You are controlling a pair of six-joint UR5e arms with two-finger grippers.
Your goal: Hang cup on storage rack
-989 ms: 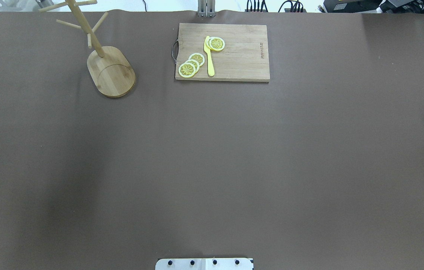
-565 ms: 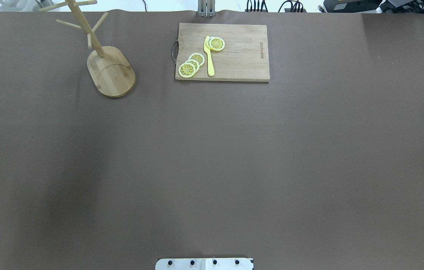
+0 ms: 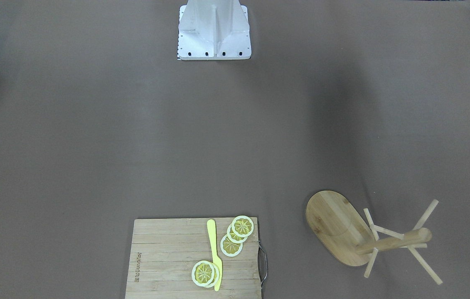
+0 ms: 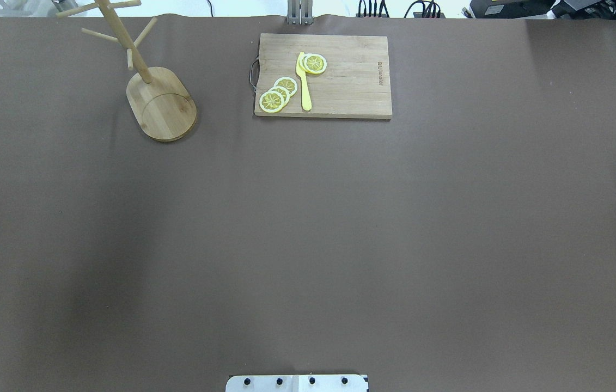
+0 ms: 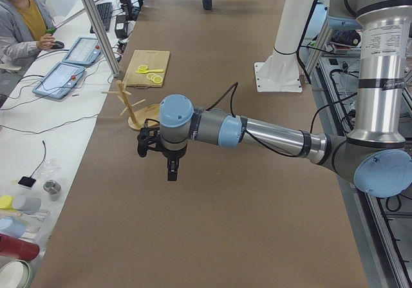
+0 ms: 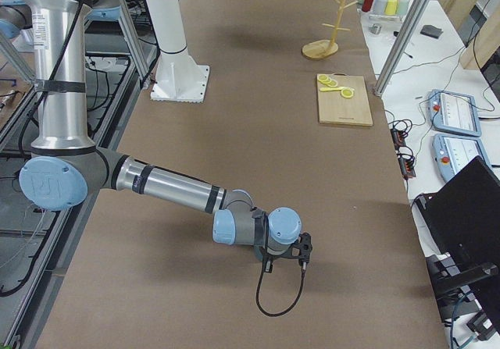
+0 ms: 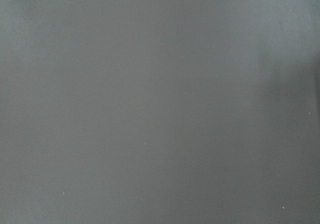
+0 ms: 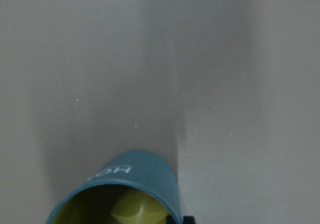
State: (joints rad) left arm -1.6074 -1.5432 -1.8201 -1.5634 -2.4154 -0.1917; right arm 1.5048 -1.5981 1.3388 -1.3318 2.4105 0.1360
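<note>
While the right wrist camera looks down at the table (image 8: 100, 58), I see the cup (image 8: 135, 181) at the bottom edge of that view. Its open mouth faces the camera, yellow inside, with white letters on its blue side. So the cup sits very near the right claw (image 6: 301, 248). This claw is closed and holding the cup.

In the left side view the cup is a small dark thing at the top middle, far down the table, with the right arm's end just above it. The left claw (image 5: 170, 167) hangs over the table in the middle left of that view, well apart from the cup. I cannot tell if it is open or closed.

The rack (image 4: 162, 104) stands upright in the upper left of the overhead view. The board (image 4: 351, 81) lies at the top middle, near the rack.
</note>
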